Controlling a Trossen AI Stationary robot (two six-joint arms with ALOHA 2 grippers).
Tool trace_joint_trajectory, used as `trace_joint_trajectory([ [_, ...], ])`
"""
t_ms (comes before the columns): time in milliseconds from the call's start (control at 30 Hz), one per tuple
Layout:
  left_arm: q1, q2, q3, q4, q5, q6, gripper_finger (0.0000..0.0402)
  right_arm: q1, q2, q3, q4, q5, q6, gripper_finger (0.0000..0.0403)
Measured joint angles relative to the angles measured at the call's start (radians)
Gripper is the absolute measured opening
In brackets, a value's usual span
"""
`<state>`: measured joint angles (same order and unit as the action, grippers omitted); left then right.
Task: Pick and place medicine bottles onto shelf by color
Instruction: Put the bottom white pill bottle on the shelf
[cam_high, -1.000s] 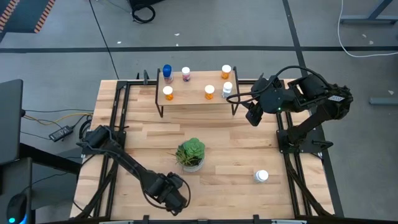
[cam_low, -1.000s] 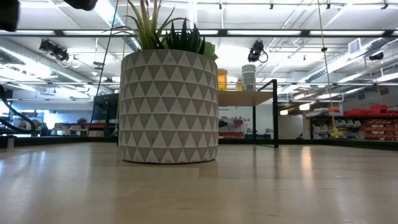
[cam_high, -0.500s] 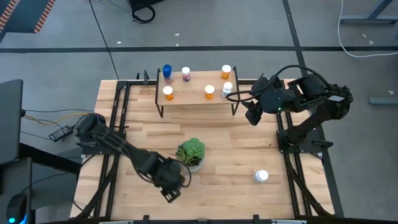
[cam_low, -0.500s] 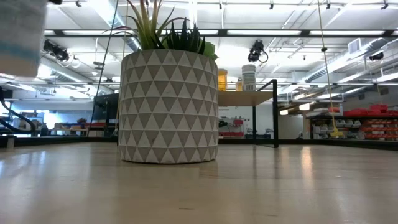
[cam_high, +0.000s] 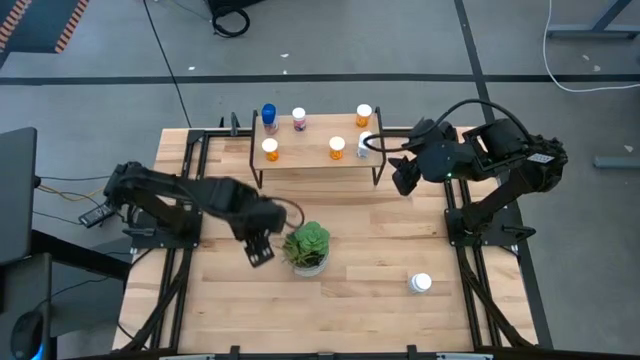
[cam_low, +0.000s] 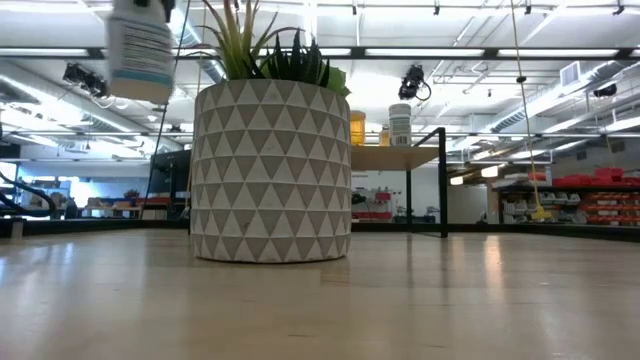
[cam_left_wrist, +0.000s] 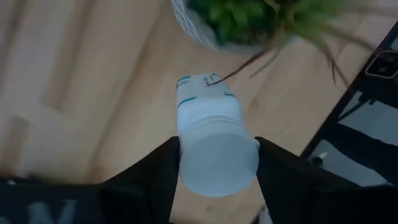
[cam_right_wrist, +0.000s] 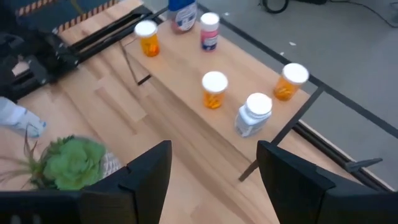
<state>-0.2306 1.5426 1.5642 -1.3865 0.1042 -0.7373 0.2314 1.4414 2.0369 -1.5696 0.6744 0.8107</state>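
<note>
My left gripper (cam_high: 258, 250) hangs above the table just left of the potted plant (cam_high: 306, 246), shut on a white medicine bottle (cam_left_wrist: 214, 146) that shows high up in the low view (cam_low: 140, 50). The shelf (cam_high: 315, 160) stands at the far edge on thin black legs. It carries a blue bottle (cam_high: 268, 115), a pinkish one (cam_high: 299, 119), three orange ones and a white one (cam_high: 366, 145). Another white bottle (cam_high: 420, 284) stands on the table near the right front. My right gripper (cam_high: 400, 180) hovers open off the shelf's right end. My left gripper pinches the white bottle between its two fingers (cam_left_wrist: 158, 171) at the cap end (cam_left_wrist: 217, 168), coming from above and pointing down. The bottle hangs below the fingers, roughly upright with its labelled body (cam_low: 140, 60) downward, lifted clear of the table.
The plant in its patterned pot (cam_low: 270, 170) stands mid-table, right beside the held bottle. Black frame rails (cam_high: 185, 190) run along both table sides. Bare wood lies between the plant and the shelf, and bare board shows in the shelf's middle (cam_right_wrist: 180, 68).
My left gripper has swung from the table's near edge toward the far side, past the plant's left, carrying the white bottle raised. In the low view the bottle has come in from the upper left toward the pot. My right gripper has stayed by the shelf's right end.
</note>
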Motion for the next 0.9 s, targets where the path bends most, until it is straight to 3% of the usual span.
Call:
trace_joint_trajectory([
  [233,0.165,-0.011,0.081,-0.028,-0.034,0.263,0.0189,0.000,0.000,0.000,-0.001,0.109,0.037,0.0244],
  [500,0.345,0.001,0.268,-0.013,-0.149,0.498,0.0200,0.000,0.000,0.000,-0.001,0.113,0.041,0.0244],
  [900,0.543,0.143,0.447,0.012,-0.160,0.620,0.0200,0.000,0.000,0.000,0.002,0.148,-0.070,0.0244],
])
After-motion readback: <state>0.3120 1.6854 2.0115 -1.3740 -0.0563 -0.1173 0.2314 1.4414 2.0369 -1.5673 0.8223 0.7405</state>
